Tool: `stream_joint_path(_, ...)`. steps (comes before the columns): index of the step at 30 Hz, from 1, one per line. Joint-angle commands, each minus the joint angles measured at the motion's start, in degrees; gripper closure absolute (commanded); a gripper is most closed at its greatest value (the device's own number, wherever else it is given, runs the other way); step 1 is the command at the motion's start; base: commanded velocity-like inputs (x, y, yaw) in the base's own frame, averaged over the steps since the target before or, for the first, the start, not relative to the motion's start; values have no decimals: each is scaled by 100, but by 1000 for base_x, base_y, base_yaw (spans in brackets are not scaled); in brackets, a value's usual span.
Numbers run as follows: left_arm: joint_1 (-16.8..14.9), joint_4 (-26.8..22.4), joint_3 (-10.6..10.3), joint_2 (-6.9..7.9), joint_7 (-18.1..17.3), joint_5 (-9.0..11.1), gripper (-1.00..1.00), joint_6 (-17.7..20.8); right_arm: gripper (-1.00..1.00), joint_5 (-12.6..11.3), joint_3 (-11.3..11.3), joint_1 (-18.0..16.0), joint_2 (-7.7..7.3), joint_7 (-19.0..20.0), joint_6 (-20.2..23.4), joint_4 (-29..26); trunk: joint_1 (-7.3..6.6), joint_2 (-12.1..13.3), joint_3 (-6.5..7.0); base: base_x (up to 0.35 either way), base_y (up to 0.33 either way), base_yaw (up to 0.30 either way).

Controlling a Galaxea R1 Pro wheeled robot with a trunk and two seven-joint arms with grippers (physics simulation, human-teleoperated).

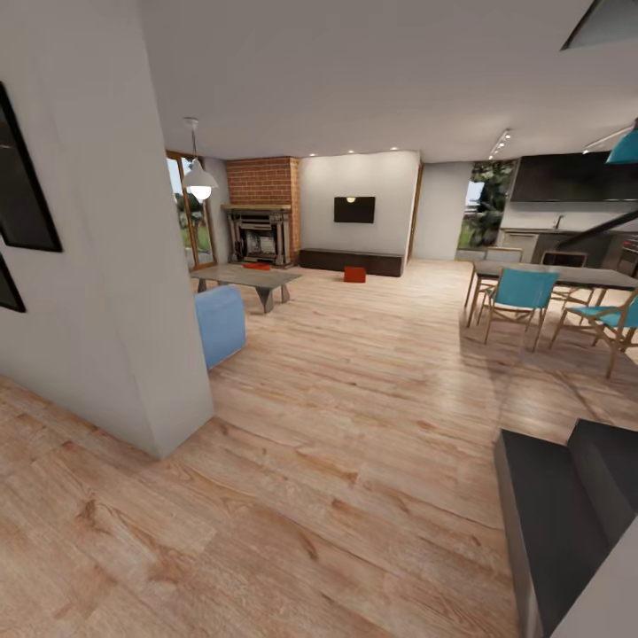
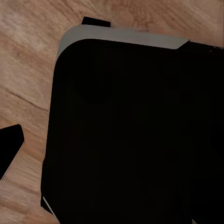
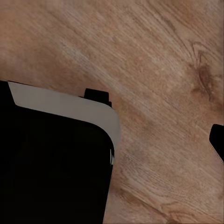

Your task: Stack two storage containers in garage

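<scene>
Light wood plank floor (image 1: 337,496) fills the foreground, with a white wall corner (image 1: 133,266) rising from it. Landmark: the red brick column (image 1: 262,182) at the far end of the living room. One orange-red storage container (image 1: 354,275) sits on the planks well apart from the column, toward the black wall TV (image 1: 354,209); a second container (image 1: 257,265) lies behind the low grey coffee table (image 1: 248,278) just before the column. Wrist views show the dark robot base (image 2: 126,135) over the planks; finger state cannot be told.
</scene>
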Motion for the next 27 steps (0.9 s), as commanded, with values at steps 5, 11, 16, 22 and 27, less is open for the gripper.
stream_joint_path(5, 0, -13, 5, -1, 0, 45, -100, 37, -100, 1, 41, -8, 1, -23, -30, 17, 3, -3, -6, 322, 98, 0)
stream_joint_path(11, -1, -13, 2, 5, 0, 45, -100, 38, -100, 7, 27, -7, 4, -24, -39, 17, 3, -3, -6, 322, 98, 0)
stream_joint_path(16, 0, -13, -1, 8, 0, 45, -100, 36, -100, -32, 9, -7, 8, -30, -37, 17, 3, -3, -6, 322, 98, -59)
stream_joint_path(22, 0, -13, -2, 8, 0, 45, -100, 38, -100, -25, 13, -7, 9, -29, -35, 17, 3, -3, -6, 322, 98, -220)
stream_joint_path(27, 0, -13, -4, 8, 0, 45, -100, 39, -100, -23, 13, -6, 9, -26, -36, 17, 3, -3, -6, 322, 98, -233)
